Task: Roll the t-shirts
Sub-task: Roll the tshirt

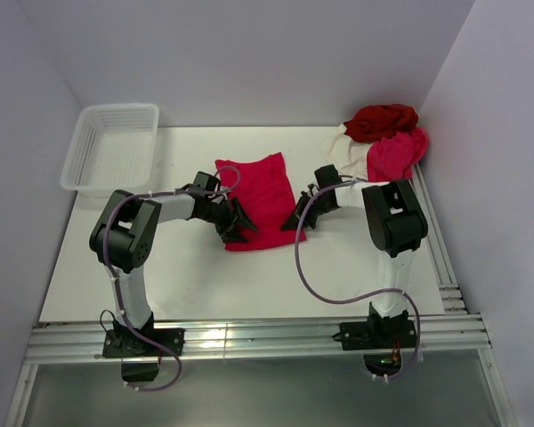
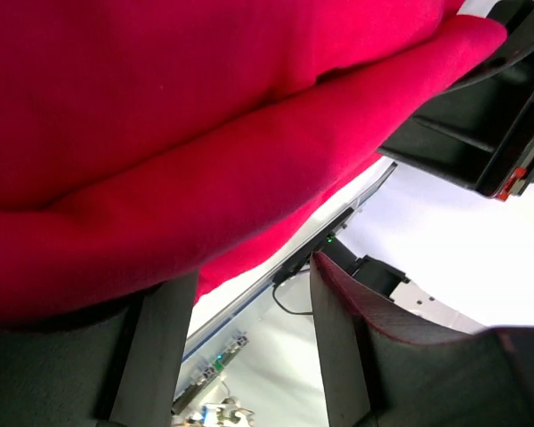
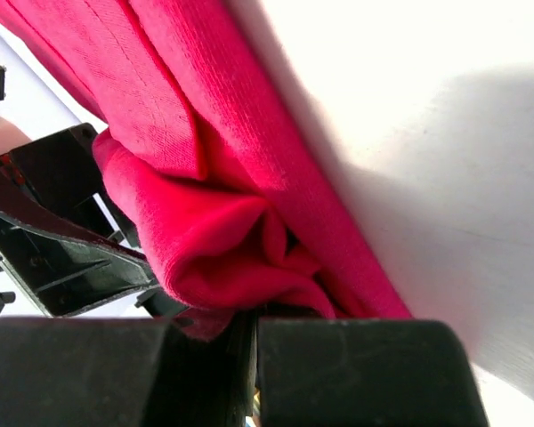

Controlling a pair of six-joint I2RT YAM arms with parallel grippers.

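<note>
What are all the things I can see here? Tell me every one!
crimson t-shirt: one, bright red, middle of the table
dark red t-shirt: one, dark red, atop the far right heap
pink t-shirt: one, pink, same heap
cream t-shirt: one, cream white, same heap
basket: one, white mesh, far left corner
table: one, white, under everything
left arm: one, black and grey, jaws open at the crimson t-shirt's near left corner
right arm: one, black and grey, jaws shut on its near right corner

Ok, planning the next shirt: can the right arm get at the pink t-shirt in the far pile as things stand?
Probably, once freed: the pink t-shirt lies exposed and close by, but the right pincer is shut on the crimson t-shirt.
</note>
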